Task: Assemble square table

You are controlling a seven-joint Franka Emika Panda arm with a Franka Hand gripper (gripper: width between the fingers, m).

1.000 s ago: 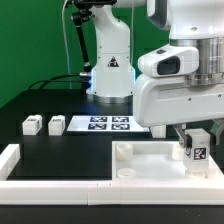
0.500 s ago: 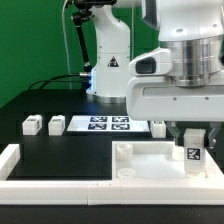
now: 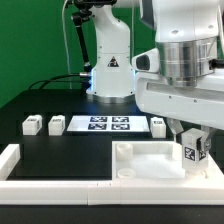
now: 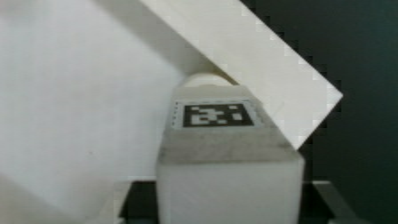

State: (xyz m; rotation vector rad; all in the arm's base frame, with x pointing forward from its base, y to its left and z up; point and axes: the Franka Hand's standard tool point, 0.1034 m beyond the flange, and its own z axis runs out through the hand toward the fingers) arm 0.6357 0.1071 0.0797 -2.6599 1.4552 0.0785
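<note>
- Nudged toward the exterior view's left, the gripper [image 3: 195, 138] stays clamped on a tagged leg [image 3: 196, 151], seemingly tilted, above the square tabletop [image 3: 150, 158] at the desk's front corner there.
- Farther back: two loose legs [image 3: 32, 125] [image 3: 56, 125] toward the opposite edge, then the marker board [image 3: 105, 123] with another leg [image 3: 158, 126] just beside it.

A black table [image 3: 70, 155] stands in front of a green backdrop [image 3: 30, 40]. Near the table's far edge, about midway along it, the marker board [image 3: 108, 124] lies flat, showing black tags. A low white rail [image 3: 60, 186] runs along the near edge and turns at the near corner on the exterior view's left. A black cable [image 3: 50, 82] loops by the far edge.
</note>
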